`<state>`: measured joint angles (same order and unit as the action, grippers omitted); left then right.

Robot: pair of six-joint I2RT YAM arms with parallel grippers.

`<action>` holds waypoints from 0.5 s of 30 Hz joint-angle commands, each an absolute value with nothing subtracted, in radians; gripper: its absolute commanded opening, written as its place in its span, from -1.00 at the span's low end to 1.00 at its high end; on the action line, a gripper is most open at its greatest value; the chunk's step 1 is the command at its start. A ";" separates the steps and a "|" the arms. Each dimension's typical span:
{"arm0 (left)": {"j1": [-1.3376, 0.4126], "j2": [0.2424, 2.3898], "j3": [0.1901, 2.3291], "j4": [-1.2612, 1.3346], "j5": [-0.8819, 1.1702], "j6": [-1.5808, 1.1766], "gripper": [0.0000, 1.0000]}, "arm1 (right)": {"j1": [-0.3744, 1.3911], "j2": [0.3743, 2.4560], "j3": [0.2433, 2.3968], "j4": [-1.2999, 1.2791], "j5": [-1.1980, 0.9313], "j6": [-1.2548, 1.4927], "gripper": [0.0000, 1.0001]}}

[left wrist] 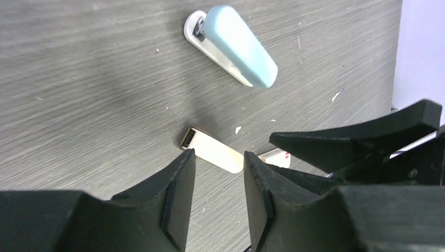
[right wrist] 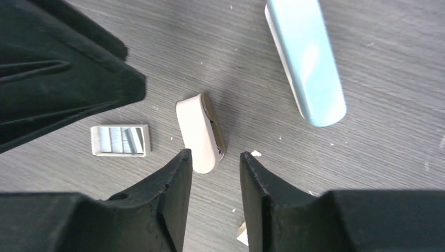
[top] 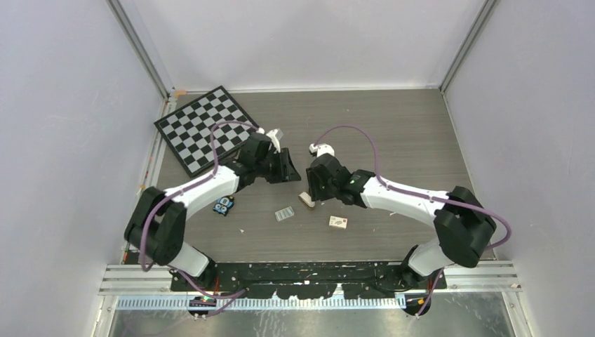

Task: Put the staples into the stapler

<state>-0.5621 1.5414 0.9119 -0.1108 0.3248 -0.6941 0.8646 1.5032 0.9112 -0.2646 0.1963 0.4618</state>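
The stapler (left wrist: pixel 236 47) lies closed and flat on the grey surface (left wrist: pixel 78 79). Its pale blue-teal top faces up, the white base shows along its edge, and metal shows at one end. In the left wrist view it runs from 11 to 5 o'clock. The staples (right wrist: pixel 119 140), a small rectangular block of silvery ribbed strips, lie flat and well apart at the stapler's 8 o'clock in the right wrist view.

Checkerboard (top: pixel 204 131), tan block (top: pixel 306 199), white box (top: pixel 339 222)
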 commanded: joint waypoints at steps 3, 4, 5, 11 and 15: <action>-0.552 1.323 0.948 -0.307 0.175 -0.583 -0.10 | 0.859 1.408 1.031 -0.436 0.194 0.451 0.01; -0.552 1.289 0.944 -0.329 0.165 -0.568 -0.07 | 0.859 1.400 1.043 -0.454 0.199 0.456 0.10; -0.552 1.256 0.943 -0.355 0.158 -0.557 -0.03 | 0.859 1.390 1.056 -0.472 0.205 0.465 0.23; -0.552 1.034 0.966 -0.531 0.156 -0.464 0.96 | 0.859 1.270 1.130 -0.595 0.292 0.515 0.99; -0.552 0.887 0.990 -0.635 0.119 -0.440 0.99 | 0.858 1.163 1.158 -0.691 0.398 0.569 0.99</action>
<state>-0.5560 1.0046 0.9340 -0.4942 0.1635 -0.5053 0.8597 1.2900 1.0904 -0.5781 0.2638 0.5018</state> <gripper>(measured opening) 0.994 0.994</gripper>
